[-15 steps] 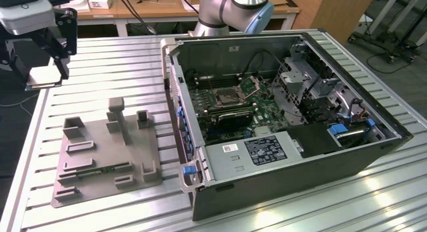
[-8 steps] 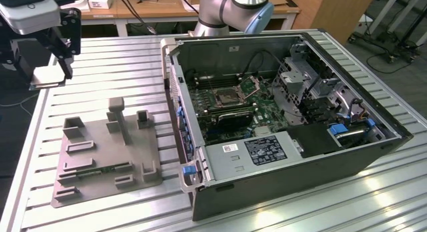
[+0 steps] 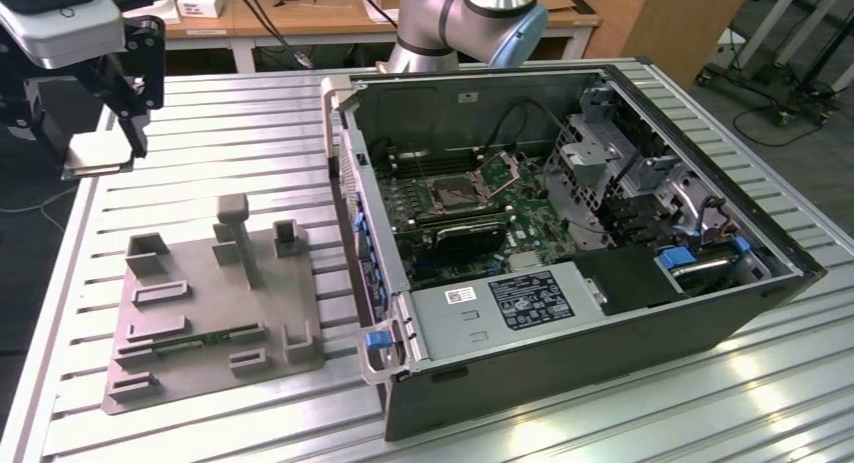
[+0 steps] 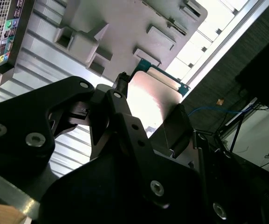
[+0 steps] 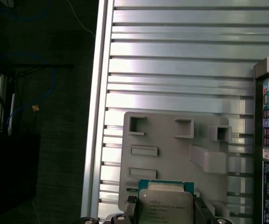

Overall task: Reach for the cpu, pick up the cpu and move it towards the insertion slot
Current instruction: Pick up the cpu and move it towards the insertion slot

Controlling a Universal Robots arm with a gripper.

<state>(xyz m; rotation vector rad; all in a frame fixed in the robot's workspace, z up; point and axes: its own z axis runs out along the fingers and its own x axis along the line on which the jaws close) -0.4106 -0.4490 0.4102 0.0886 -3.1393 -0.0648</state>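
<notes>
Tool (image 3: pixel 107 148): closed on the cpu (image 3: pixel 99 159); in the second wrist view its fingers (image 4: pixel 177 128) press on two opposite edges of the chip. It hangs clear of the surface, above the desk edge on the exterior view's left.

Desk (image 3: pixel 200 113): ribbed metal.

Open computer case (image 3: pixel 747 313): lies on its side towards the opposite edge.

Grey tray (image 3: pixel 200 303): flat on the desk, between tool and case.

Insertion slot (image 3: pixel 451 193): inside the case, hinged plate standing open, well apart from the cpu.
</notes>
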